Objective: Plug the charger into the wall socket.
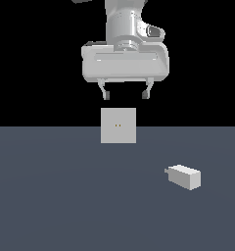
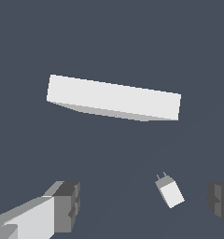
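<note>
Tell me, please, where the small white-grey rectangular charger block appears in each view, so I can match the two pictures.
Exterior view: the small white-grey rectangular charger block lies on the dark floor, toward the exterior view's right, nearer the camera than the plate.
Wrist view: the charger shows between the open jaws, prongs toward the plate.
Shared landmark: the flat light-grey square wall socket plate, standing apart from the charger.

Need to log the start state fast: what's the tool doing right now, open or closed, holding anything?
Tool: open, holding nothing, above the wall socket; the charger lies apart on the floor.
</note>
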You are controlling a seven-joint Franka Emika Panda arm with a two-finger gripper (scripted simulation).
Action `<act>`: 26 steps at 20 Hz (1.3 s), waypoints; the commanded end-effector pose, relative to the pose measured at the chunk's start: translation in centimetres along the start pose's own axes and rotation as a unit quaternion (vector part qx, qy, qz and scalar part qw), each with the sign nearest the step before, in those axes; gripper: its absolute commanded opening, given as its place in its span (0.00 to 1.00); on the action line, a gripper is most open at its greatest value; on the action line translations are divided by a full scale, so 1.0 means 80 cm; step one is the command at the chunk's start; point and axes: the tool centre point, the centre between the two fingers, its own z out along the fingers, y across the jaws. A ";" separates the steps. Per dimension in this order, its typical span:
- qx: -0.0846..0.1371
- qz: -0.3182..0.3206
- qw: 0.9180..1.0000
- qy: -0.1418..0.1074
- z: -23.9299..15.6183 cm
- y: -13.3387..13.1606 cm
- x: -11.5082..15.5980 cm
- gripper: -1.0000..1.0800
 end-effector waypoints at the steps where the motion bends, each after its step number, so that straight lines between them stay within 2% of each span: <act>1: 0.000 0.000 1.000 0.000 0.000 0.000 0.000 0.96; 12: 0.004 -0.024 1.000 0.013 0.013 0.010 -0.017 0.96; 26: 0.019 -0.106 0.993 0.056 0.059 0.048 -0.066 0.96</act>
